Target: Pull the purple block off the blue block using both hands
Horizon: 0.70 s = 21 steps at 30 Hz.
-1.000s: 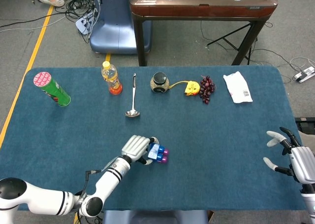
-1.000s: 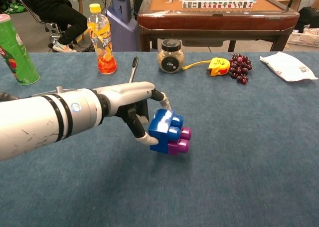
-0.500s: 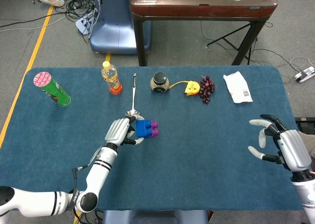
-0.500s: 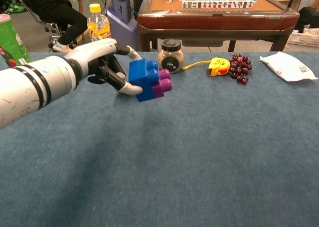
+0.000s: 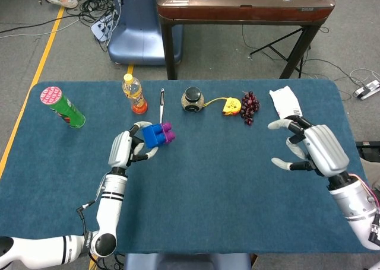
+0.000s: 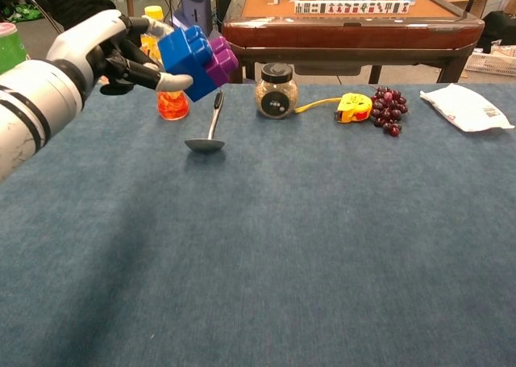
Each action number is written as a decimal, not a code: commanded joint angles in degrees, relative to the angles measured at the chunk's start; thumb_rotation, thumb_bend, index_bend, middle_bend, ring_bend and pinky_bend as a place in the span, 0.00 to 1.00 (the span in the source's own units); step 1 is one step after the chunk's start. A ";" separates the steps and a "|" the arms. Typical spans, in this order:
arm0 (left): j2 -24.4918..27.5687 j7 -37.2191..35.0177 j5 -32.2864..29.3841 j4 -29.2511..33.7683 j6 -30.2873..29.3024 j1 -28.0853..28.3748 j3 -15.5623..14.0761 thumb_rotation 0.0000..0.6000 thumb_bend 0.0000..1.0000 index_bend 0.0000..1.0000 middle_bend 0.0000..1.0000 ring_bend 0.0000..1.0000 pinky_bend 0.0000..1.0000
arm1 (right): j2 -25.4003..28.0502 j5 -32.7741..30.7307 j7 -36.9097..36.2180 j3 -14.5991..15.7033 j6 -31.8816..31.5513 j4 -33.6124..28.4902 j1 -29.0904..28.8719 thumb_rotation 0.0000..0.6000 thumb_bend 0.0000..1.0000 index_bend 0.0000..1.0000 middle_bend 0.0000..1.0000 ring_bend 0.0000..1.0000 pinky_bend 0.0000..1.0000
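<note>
From the head camera, we saw the left hand raised above the blue worktop, its fingers wrapped around the blue block. The purple block was still joined to the blue one, on the side away from the palm. The pair hung in the air just right of the orange drink bottle and over the bowl end of the ladle. The right hand hovered on the far side of the worktop, well apart from the blocks, its fingers spread and holding nothing. Along the back edge lay a green canister, a dark-lidded jar, a yellow tape measure, a bunch of dark grapes and a white packet.

From the chest camera, we saw the left hand high in the upper left, with the blue block gripped between thumb and fingers and tilted. Round studs showed on the blue block's top face. The purple block, smaller and glossy, sat pressed against the blue block's right side. Below them the ladle lay on the worktop, with the drink bottle partly hidden behind the hand. The jar, tape measure, grapes and packet stood in a row to the right. The right hand did not appear in this view.
</note>
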<state>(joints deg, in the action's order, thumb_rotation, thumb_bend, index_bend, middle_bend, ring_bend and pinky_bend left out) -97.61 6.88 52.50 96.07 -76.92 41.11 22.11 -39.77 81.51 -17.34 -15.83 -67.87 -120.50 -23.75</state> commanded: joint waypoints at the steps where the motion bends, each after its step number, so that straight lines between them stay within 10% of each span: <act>1: 0.83 -0.80 0.74 1.21 0.13 -0.85 0.38 1.00 0.33 0.57 1.00 0.99 1.00 | 1.60 -3.21 1.76 -2.35 3.84 -1.93 -3.60 1.00 0.00 0.35 1.00 1.00 1.00; 21: 2.51 -3.45 2.86 2.18 4.19 -1.46 2.00 1.00 0.33 0.56 1.00 0.99 1.00 | -3.36 -19.95 15.83 -5.77 14.13 -0.49 -16.91 1.00 0.00 0.32 1.00 1.00 1.00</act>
<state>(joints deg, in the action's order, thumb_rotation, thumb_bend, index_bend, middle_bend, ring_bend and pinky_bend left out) -95.26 3.64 55.56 98.51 -73.08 39.53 23.91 -42.54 62.20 -2.14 -21.59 -54.31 -121.49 -40.07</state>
